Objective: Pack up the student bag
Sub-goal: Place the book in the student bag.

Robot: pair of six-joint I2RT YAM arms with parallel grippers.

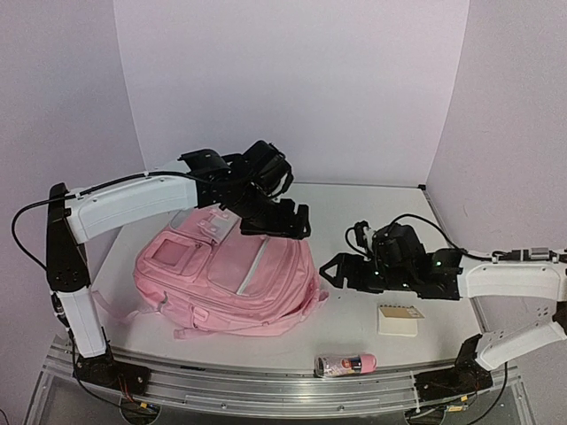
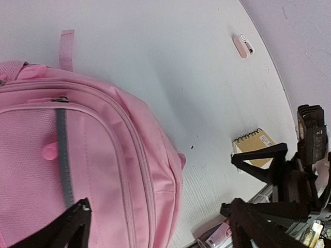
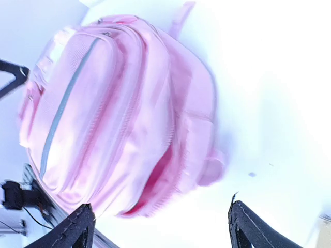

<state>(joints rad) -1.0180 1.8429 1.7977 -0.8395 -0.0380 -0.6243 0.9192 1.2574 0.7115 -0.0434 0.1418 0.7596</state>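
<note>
Seen from the top camera, the student bag [image 1: 226,274] lies flat on your counter [image 1: 345,204] at 9 o'clock from its middle, pockets up. The left jaws hang over the bag's far end, at 1 o'clock of it. The right jaws sit at 3 o'clock of the bag, just beside it. A notepad [image 1: 398,320] lies at 4 o'clock of those jaws. A bottle [image 1: 345,364] lies on its side at 5 o'clock of the bag, by the counter's near edge. In your left wrist view a small capsule-shaped item [image 2: 243,45] lies at 1 o'clock, well apart from the bag.
</note>
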